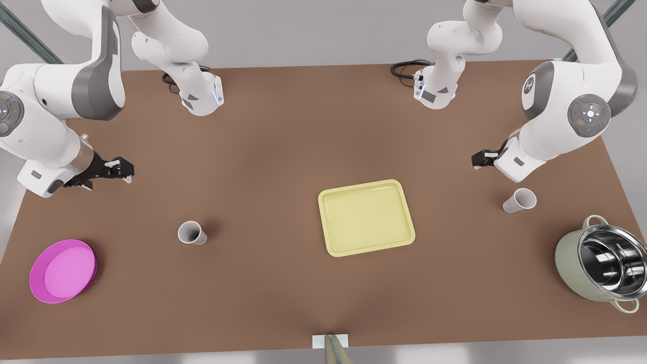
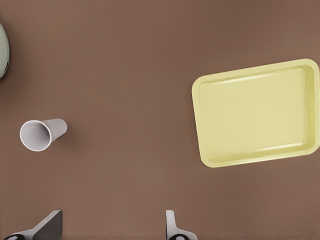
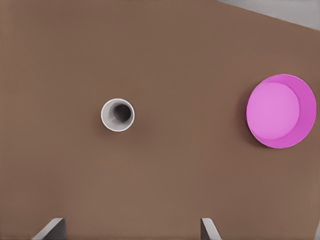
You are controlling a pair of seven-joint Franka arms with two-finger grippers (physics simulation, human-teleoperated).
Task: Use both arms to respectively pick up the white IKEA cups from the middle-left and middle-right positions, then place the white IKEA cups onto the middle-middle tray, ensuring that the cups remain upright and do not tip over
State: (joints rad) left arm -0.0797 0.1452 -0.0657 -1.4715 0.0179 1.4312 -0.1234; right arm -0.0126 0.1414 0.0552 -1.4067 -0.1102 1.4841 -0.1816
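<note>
Two white cups stand upright on the brown table. One cup (image 1: 192, 233) is at the front view's left, also seen from above in the right wrist view (image 3: 118, 114). My right gripper (image 1: 125, 170) hovers open behind that cup, apart from it, its fingertips (image 3: 51, 229) wide apart. The other cup (image 1: 519, 200) stands at the front view's right and appears in the left wrist view (image 2: 42, 134). My left gripper (image 1: 478, 161) hangs open just behind it, holding nothing, with fingertips (image 2: 172, 226) spread. The pale yellow tray (image 1: 366, 217) (image 2: 257, 112) lies between the cups, with nothing on it.
A round magenta dish (image 1: 63, 270) (image 3: 281, 111) sits near the table's edge at the front view's left. A large steel-lined pot (image 1: 601, 265) stands at the right, its green wall (image 2: 2, 50) close to the right-hand cup. Both arm bases stand along the far edge.
</note>
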